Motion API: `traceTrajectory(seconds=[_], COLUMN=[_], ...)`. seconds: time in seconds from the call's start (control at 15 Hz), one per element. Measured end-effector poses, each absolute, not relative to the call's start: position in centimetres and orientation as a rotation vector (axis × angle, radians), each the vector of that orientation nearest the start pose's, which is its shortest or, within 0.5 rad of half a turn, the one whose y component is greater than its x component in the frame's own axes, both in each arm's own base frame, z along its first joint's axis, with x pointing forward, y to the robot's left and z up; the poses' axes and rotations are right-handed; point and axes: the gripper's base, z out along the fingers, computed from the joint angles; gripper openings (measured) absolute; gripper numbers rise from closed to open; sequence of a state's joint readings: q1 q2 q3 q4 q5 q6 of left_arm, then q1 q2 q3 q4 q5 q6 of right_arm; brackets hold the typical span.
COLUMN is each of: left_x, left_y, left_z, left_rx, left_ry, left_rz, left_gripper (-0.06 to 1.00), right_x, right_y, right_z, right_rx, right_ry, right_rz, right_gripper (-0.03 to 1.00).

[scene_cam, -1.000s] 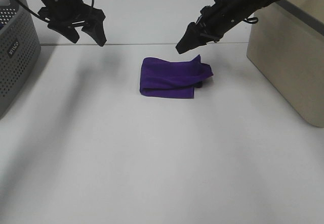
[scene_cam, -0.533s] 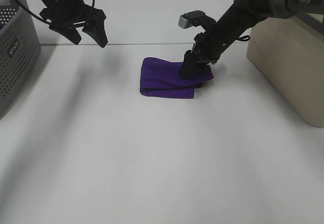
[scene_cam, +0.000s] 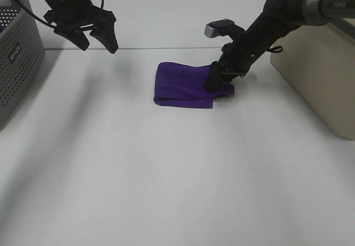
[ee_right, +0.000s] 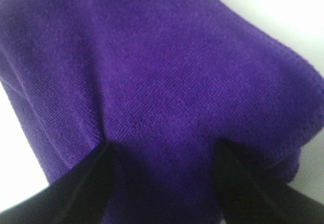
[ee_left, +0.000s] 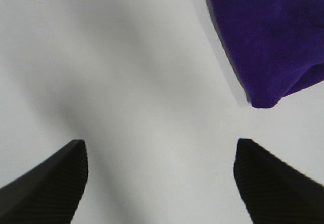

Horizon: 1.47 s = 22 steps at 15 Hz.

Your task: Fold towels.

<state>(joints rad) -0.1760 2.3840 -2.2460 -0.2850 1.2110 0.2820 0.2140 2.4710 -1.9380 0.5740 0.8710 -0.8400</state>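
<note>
The deep purple towel (scene_cam: 183, 85) lies folded into a small rectangle at the middle of the white table. No white tag shows. My right gripper (scene_cam: 215, 79) is down on the towel's right edge. In the right wrist view its fingers (ee_right: 96, 183) stand apart, pressed into the cloth (ee_right: 162, 72), with a bulge of towel between them at the gripper (ee_right: 162, 183). My left gripper (scene_cam: 97, 38) hangs open and empty above the table, to the back left of the towel. In the left wrist view (ee_left: 159, 178) one towel corner (ee_left: 268, 37) shows beyond it.
A grey perforated basket (scene_cam: 16, 57) stands at the left edge of the table. A beige bin (scene_cam: 316, 63) stands at the right, close behind my right arm. The white table (scene_cam: 177, 174) stretches out in front of the towel.
My right gripper came down from above the towel's back right onto the cloth, then shifted right to its right edge. The raised back right corner is pressed down. The left arm has not moved.
</note>
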Motion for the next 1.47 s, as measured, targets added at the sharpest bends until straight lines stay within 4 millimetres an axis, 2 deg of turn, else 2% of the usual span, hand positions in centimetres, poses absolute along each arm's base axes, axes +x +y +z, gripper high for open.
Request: traceTrajectory(seconds=[0.2,0.33,0.4,0.53,0.6,0.8,0.93,1.0,1.13,1.2,1.27,1.4,1.47], left_x=[49.9,49.9,49.9,49.8,49.8,49.2,48.7,48.5,47.7,46.1,44.7,40.1,37.5], left_y=[-11.3,-11.3,-11.3,-11.3,-11.2,-10.1,-8.1,-7.3,-3.6,-0.1,1.3,2.4,2.4], left_z=[21.5,21.5,21.5,21.9,22.2,25.3,28.2,28.8,32.0,35.1,36.4,38.6,38.6], left_rx=[0.553,0.556,0.557,0.559,0.562,0.53,0.474,0.449,0.332,0.211,0.165,0.125,0.124], left_ry=[2.741,2.74,2.74,2.732,2.727,2.693,2.652,2.645,2.598,2.549,2.54,2.547,2.579], left_rz=[-0.376,-0.377,-0.377,-0.368,-0.356,-0.193,-0.05,-0.033,-0.014,-0.047,-0.053,-0.056,-0.058], left_gripper=[0.73,0.73,0.73,0.76,0.79,0.86,0.86,0.86,0.86,0.86,0.86,0.86,0.86], right_x=[48.8,48.6,48.6,48.0,47.9,45.3,42.8,42.1,40.5,38.5,36.6,30.7,27.1], right_y=[14.4,14.4,14.4,14.3,14.3,13.2,11.1,10.2,5.7,0.1,-1.5,-2.5,-2.2], right_z=[10.1,11.9,13.7,18.8,19.7,27.4,31.8,32.8,35.9,38.0,38.8,39.9,40.4], right_rx=[-0.943,-0.899,-0.855,-0.761,-0.735,-0.578,-0.504,-0.487,-0.341,-0.108,-0.047,0.004,-0.001], right_ry=[2.546,2.544,2.531,2.486,2.484,2.506,2.563,2.581,2.605,2.582,2.577,2.576,2.562], right_rz=[0.523,0.532,0.536,0.547,0.552,0.489,0.335,0.294,0.21,0.167,0.141,0.082,0.063], right_gripper=[0.59,0.62,0.67,0.75,0.78,0.8,0.8,0.8,0.8,0.8,0.8,0.8,0.8])
